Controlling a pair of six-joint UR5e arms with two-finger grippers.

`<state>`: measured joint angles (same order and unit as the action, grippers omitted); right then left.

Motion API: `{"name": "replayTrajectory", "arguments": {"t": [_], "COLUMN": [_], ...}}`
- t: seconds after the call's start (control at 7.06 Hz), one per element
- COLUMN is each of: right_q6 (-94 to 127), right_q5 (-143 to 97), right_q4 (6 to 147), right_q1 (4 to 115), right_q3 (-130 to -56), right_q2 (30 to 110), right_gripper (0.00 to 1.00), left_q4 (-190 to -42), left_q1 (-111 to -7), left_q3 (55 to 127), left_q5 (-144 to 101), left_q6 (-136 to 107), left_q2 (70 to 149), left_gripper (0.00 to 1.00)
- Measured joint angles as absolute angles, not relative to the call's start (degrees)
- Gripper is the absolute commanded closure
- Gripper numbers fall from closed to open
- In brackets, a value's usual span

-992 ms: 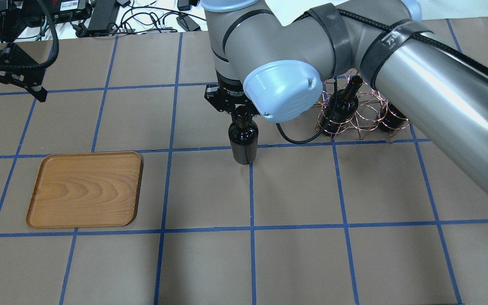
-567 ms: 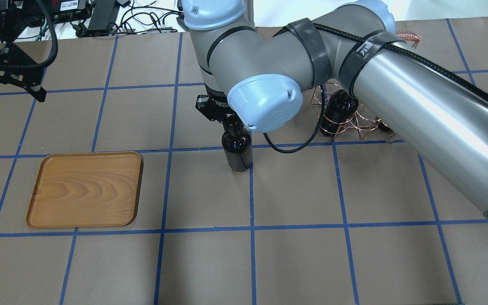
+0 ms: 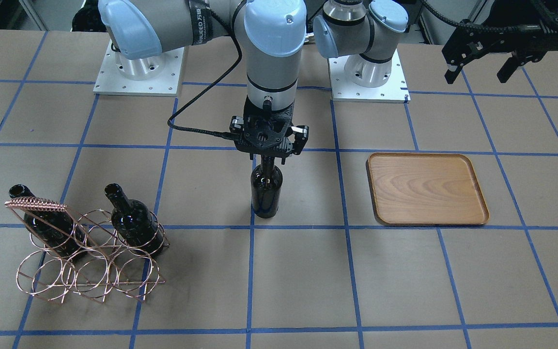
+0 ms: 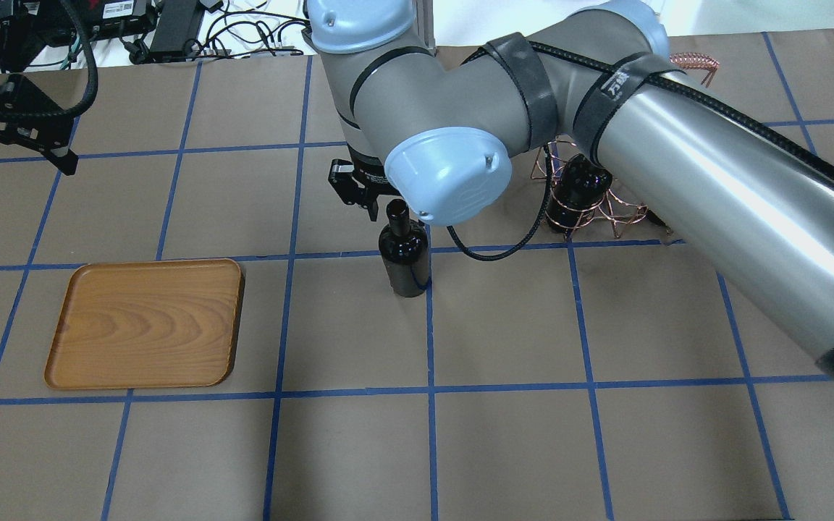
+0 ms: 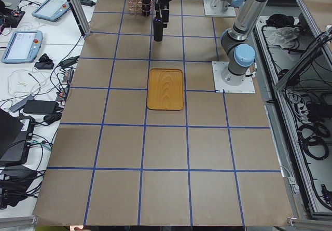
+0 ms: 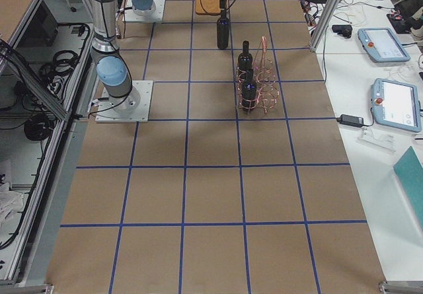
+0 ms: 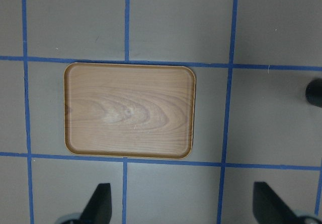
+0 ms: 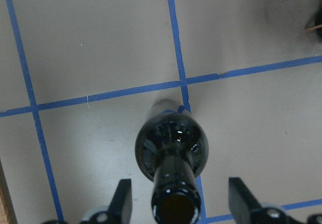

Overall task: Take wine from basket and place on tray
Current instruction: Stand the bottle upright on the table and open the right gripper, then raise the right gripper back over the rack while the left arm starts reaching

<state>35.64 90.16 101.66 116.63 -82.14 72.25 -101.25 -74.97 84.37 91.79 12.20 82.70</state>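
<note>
One wine bottle (image 3: pixel 265 191) stands upright on the table on a blue tape line, between the basket and the tray; it also shows in the overhead view (image 4: pixel 404 253). My right gripper (image 3: pixel 268 154) hangs just above its neck, open; in the right wrist view (image 8: pixel 182 199) both fingers stand clear of the neck. The copper wire basket (image 3: pixel 90 261) holds two more bottles (image 3: pixel 133 220). The wooden tray (image 4: pixel 145 322) lies empty. My left gripper (image 4: pixel 19 166) is open and empty, high up and farther back than the tray (image 7: pixel 129 110).
The right arm's big forearm (image 4: pixel 714 217) crosses over the basket (image 4: pixel 605 210) in the overhead view and hides much of it. Cables and electronics (image 4: pixel 171 29) lie beyond the table's far edge. Both arm bases (image 3: pixel 368 77) stand at the robot's side.
My right gripper carried the bottle a little to the left and down onto the table, then opened and let go of the neck. The left arm has barely moved.
</note>
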Motion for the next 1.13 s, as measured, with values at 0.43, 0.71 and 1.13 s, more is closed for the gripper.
{"name": "replayTrajectory", "arguments": {"t": [0.43, 0.71, 1.13], "right_q6": [24.4, 7.8, -3.7], "right_q5": [89.9, 89.9, 91.4], "right_q4": [96.6, 91.3, 85.2], "right_q1": [109.3, 98.0, 91.0], "right_q3": [-78.3, -77.9, -79.5], "right_q2": [75.7, 81.2, 88.5], "right_gripper": [0.00, 0.00, 0.00], "left_q4": [-101.2, -101.2, -101.2], "left_q1": [-74.9, -74.9, -74.9], "left_q3": [84.4, 84.4, 84.5], "left_q5": [91.9, 91.9, 91.8], "left_q6": [12.2, 12.2, 12.1], "left_q2": [82.6, 82.5, 82.5], "left_gripper": [0.00, 0.00, 0.00]}}
